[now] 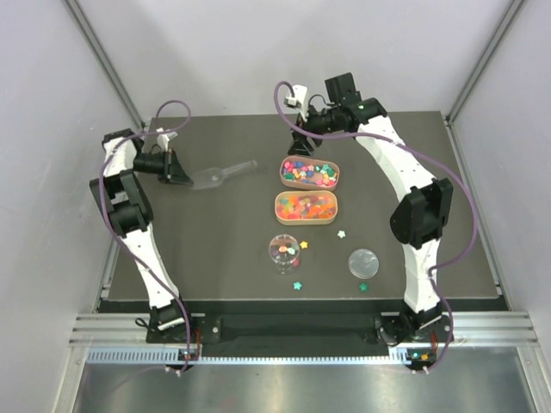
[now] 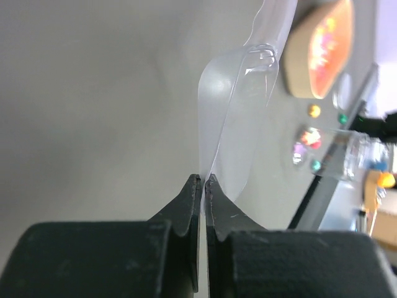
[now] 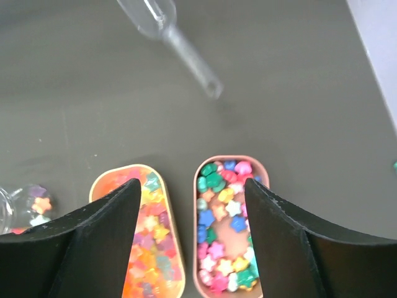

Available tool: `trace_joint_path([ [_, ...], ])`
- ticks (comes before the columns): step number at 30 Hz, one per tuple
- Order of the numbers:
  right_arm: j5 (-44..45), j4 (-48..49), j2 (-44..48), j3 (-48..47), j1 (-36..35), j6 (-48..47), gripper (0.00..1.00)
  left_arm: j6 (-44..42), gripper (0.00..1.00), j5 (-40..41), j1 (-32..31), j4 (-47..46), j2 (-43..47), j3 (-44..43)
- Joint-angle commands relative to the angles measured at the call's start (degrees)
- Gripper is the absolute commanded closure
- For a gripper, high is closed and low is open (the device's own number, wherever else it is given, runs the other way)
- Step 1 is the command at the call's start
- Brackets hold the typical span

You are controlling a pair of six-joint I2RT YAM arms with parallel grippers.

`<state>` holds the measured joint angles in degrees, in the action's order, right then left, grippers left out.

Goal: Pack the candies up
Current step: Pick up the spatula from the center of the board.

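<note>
Multicoloured star candies fill a pink oval tray, and orange, red and yellow candies fill a tan oval tray just in front of it. A clear round jar holds a few candies. My left gripper is shut on the bowl end of a clear plastic scoop, also seen in the left wrist view, where the gripper pinches its rim. My right gripper hangs open and empty above the far end of both trays. In the right wrist view it frames the star tray and the tan tray.
The jar's clear round lid lies on the mat to the right of the jar. A few loose candies lie around the jar: yellow, pale, green and green. Grey walls enclose the dark table.
</note>
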<state>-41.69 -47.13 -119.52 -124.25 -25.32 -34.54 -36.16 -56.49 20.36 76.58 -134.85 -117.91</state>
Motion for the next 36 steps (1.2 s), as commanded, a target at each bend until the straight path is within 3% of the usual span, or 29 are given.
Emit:
trace_joint_path([
  [1,-6.0,-3.5,-0.8,-6.0,-0.2,-8.6,0.3,-6.9,1.0,-10.2,-2.9,9.9,7.4,3.1],
  [8,-10.1,-7.3,-2.8,-6.7,-1.6,-13.7,0.26,-6.6,1.0,-14.7,-8.7,9.7,9.4,3.2],
  [17,-8.0,-10.3,-2.1,-5.0,-2.0,-23.5,0.26,-7.2,1.0,-10.0,-18.1,9.7,9.8,-2.7],
  [26,-8.2,-12.5,3.2,6.6,-2.4,-27.0,0.27,-5.4,1.0,-11.0,-18.4,9.8,9.7,-4.1],
  [36,-8.1,-8.0,3.2,8.2,-2.5,-24.3,0.28,-4.0,1.0,-12.2,-19.2,9.7,9.9,-5.5],
])
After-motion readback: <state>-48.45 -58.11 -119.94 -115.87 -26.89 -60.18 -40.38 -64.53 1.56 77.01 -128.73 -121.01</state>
